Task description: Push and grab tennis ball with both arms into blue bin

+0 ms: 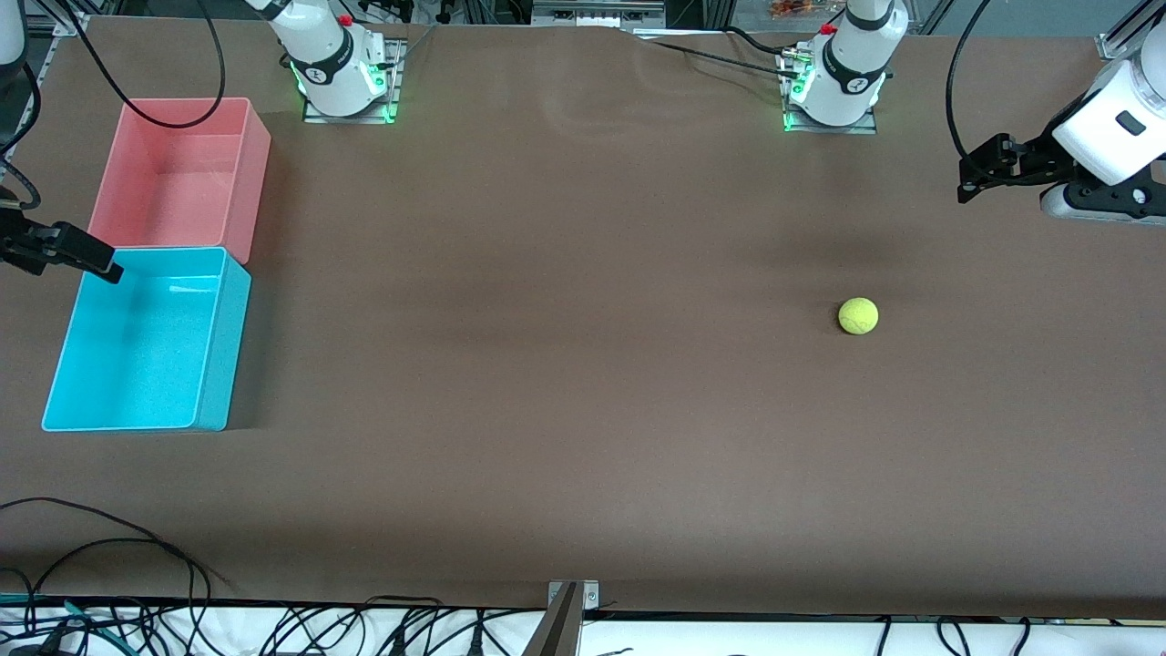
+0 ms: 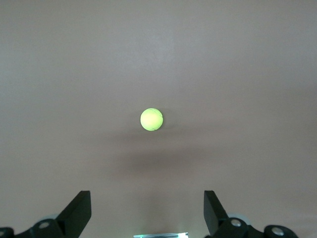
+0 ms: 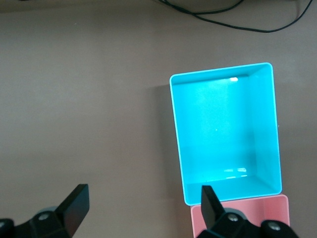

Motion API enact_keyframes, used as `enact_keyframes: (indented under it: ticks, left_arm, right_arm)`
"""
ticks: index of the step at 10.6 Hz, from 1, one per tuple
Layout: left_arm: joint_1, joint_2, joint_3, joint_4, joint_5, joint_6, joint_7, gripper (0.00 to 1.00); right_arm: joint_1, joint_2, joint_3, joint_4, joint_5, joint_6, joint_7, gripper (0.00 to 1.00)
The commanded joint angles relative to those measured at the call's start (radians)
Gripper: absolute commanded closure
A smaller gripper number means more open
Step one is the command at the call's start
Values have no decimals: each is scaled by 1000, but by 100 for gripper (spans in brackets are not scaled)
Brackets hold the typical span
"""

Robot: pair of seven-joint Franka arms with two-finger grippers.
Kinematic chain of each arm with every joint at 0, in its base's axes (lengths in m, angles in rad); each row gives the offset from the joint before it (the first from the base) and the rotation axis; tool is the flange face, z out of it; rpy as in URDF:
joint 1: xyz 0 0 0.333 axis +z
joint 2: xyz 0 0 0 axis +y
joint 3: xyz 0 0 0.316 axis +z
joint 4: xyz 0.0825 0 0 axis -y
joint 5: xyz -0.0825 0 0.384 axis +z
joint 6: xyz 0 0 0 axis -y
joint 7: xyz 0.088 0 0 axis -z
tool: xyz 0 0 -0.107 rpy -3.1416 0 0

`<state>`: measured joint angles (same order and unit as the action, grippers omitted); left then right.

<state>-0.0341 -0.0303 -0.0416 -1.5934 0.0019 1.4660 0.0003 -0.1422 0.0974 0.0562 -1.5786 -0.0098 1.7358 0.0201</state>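
The tennis ball (image 1: 858,316) lies alone on the brown table toward the left arm's end; it also shows in the left wrist view (image 2: 152,119). My left gripper (image 1: 967,187) hangs open and empty over the table's left-arm end, well apart from the ball; its fingers stand wide in its wrist view (image 2: 147,210). The blue bin (image 1: 226,342) stands empty at the right arm's end, and also shows in the right wrist view (image 3: 223,134). My right gripper (image 1: 107,269) is open and empty over the blue bin's rim beside the pink bin, its fingers wide (image 3: 143,206).
A pink-red bin (image 1: 182,173) stands empty against the blue bin, farther from the front camera, and shows in the right wrist view (image 3: 262,208). Two arm bases (image 1: 344,77) (image 1: 833,87) stand along the table's back edge. Black cables (image 1: 137,547) lie by the front edge.
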Motion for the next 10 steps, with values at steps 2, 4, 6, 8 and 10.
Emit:
enact_keyframes:
  ticks: [2, 4, 6, 8, 10]
  left_arm:
    - [-1, 6, 3, 24, -17, -24, -11, 0]
    - [-1, 6, 5, 24, -17, -24, -11, 0]
    - [0, 6, 5, 24, -10, -26, -11, 0]
    - [-4, 10, 5, 26, -5, -29, -10, 0]
    - [-3, 9, 5, 26, -5, -27, -8, 0]
  right_arm:
    - [-11, 10, 4, 26, 17, -9, -11, 0]
    - [-5, 24, 4, 26, 14, -6, -6, 0]
    - [-11, 24, 2, 26, 19, -7, -9, 0]
    - [-7, 24, 4, 26, 16, -7, -6, 0]
    - [-8, 24, 4, 26, 19, -7, -8, 0]
